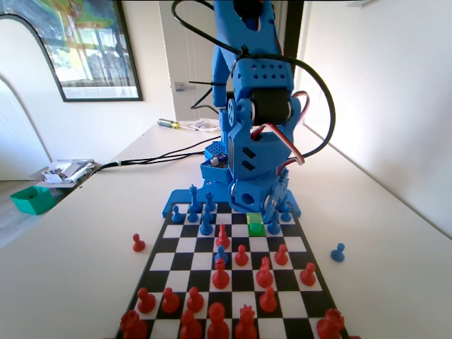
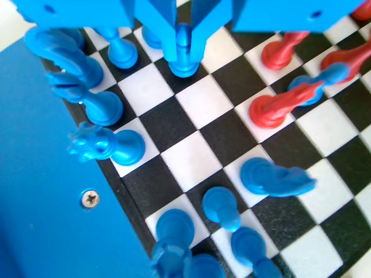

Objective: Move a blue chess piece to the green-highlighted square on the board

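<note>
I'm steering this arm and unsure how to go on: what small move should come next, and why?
Probably lift the blue pawn slightly: the jaws flank its stem, its base seems to rest on the board, and the green square is bare.

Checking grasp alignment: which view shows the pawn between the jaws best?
Wrist view: the blue chess piece stands upright on the board with the gripper jaws on either side of its head. In the fixed view the highlight covers that spot; the green-highlighted square shows there.
</note>
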